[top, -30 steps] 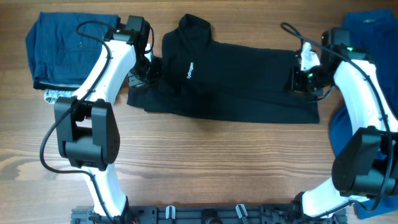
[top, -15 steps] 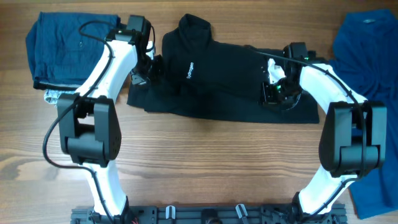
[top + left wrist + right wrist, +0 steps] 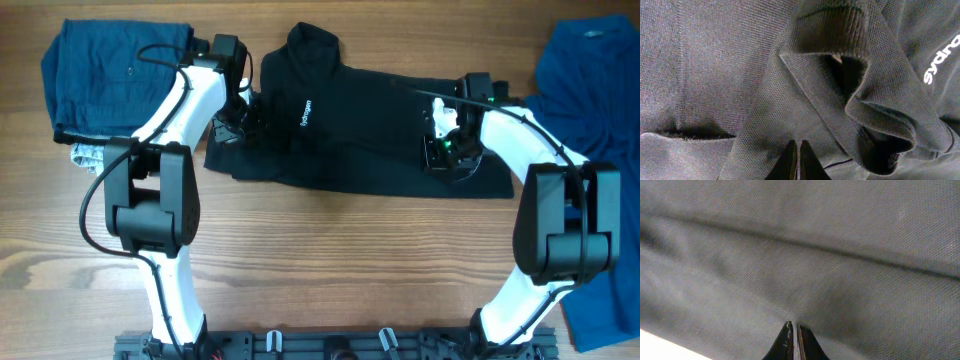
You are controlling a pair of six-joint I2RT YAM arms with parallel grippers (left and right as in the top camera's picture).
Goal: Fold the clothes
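A wooden tabletop (image 3: 340,260) fills the overhead view, mid-brown, its grain running left to right; the boards show lighter and darker streaks, with a swirl of darker grain towards the near left corner; along the near edge runs a black rail (image 3: 330,345), spanning most of the tabletop's width, with several small bracket-like pieces standing along it; their detail is too small to make out.

Black polo shirt (image 3: 360,130) lies flat, collar leftward; blue cloth (image 3: 590,70) lies close beside it, at left and right.
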